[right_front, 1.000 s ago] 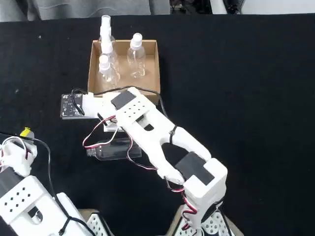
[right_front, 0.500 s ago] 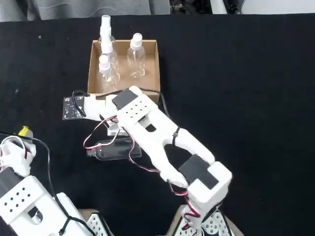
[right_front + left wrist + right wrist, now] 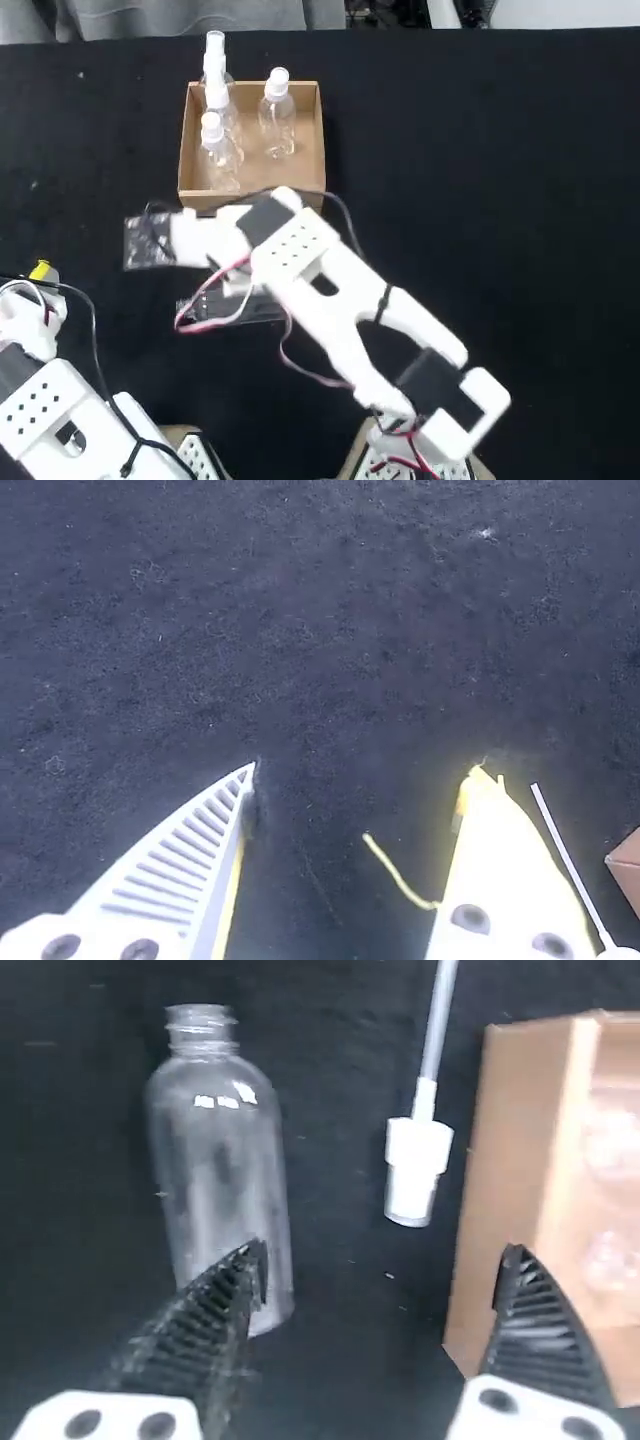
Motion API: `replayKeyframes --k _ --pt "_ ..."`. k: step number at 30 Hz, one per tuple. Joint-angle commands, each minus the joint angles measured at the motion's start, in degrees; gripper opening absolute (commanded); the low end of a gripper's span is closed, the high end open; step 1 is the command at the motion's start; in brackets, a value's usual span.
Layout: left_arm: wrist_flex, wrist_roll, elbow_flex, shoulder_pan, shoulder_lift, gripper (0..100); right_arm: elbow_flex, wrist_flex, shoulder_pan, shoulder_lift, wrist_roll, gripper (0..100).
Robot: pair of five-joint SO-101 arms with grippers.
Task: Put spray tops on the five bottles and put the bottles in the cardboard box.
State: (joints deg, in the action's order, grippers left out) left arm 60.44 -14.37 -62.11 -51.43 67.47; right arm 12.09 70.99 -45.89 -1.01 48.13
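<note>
On the black-covered table (image 3: 480, 150), the cardboard box (image 3: 303, 172) with capped bottles (image 3: 277, 115) is set upper left, an uncapped bottle (image 3: 220, 1160) and spray top (image 3: 418, 1165) are laid near it, and the jaws of the right arm (image 3: 330, 290) and left arm (image 3: 40, 400) are held open, empty.

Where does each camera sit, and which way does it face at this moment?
High view: fixed above the table, looking down on the cardboard box; the right arm lies stretched toward the box, the left arm at the picture's lower left.
Left wrist view: on the left arm, facing bare table; the open left gripper shows.
Right wrist view: on the right arm, facing the uncapped bottle, a spray top and the box; the open right gripper shows.
Shared: high and right wrist views both show bottle and box.
</note>
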Motion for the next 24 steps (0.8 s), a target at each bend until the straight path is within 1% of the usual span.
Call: replayKeyframes --k 1,7,17,24 --pt "-0.9 -0.6 2.9 -0.6 1.1 30 1.1 -1.5 -4.3 -4.3 -3.3 31.9" --pt "-1.8 -0.6 2.9 -4.0 1.1 30 3.2 -3.8 -7.7 -4.3 -5.4 31.9" --pt "-2.0 -0.6 2.9 -4.5 1.1 30 3.7 -9.6 -7.7 0.8 -5.4 32.0" --pt "-2.0 -0.6 2.9 -4.5 1.1 30 -2.1 -7.4 -7.6 6.5 -5.1 32.0"
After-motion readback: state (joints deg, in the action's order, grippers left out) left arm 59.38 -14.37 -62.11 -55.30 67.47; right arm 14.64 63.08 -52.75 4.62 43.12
